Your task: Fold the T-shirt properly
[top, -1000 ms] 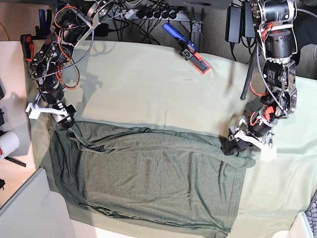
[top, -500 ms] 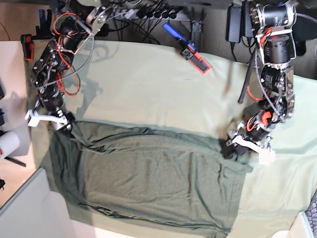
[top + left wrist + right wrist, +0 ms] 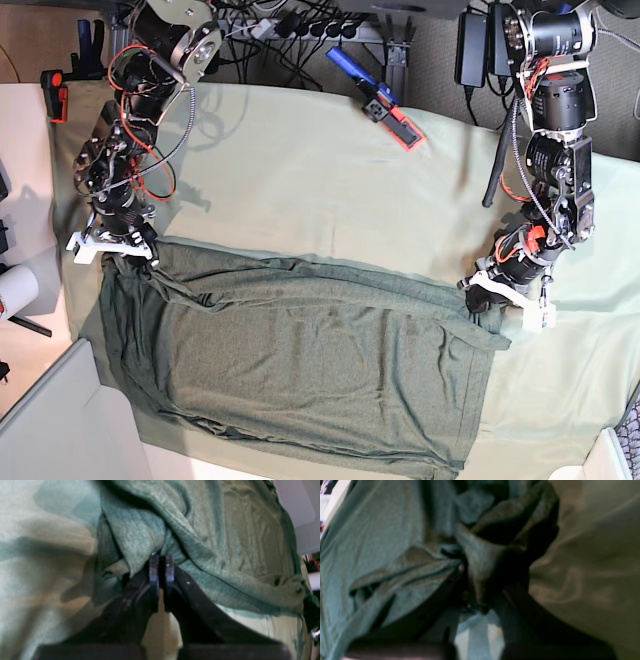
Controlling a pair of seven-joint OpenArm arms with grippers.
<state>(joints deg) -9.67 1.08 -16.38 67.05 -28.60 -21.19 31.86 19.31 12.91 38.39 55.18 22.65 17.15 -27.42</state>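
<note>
Base view showed you a pale sage sheet (image 3: 320,190) covering the table, the T-shirt (image 3: 300,350) spread across its near half, cables (image 3: 290,25) behind. Your left gripper (image 3: 161,563) had clenched a shirt fold; your right gripper (image 3: 118,243) pinched the opposite corner.

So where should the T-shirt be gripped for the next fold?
At the T-shirt's two far corners, from above at its outer ends. That top edge lies bunched in ridges, easy to pinch. The left pincer and right pincer are already shut on fabric there.
</note>
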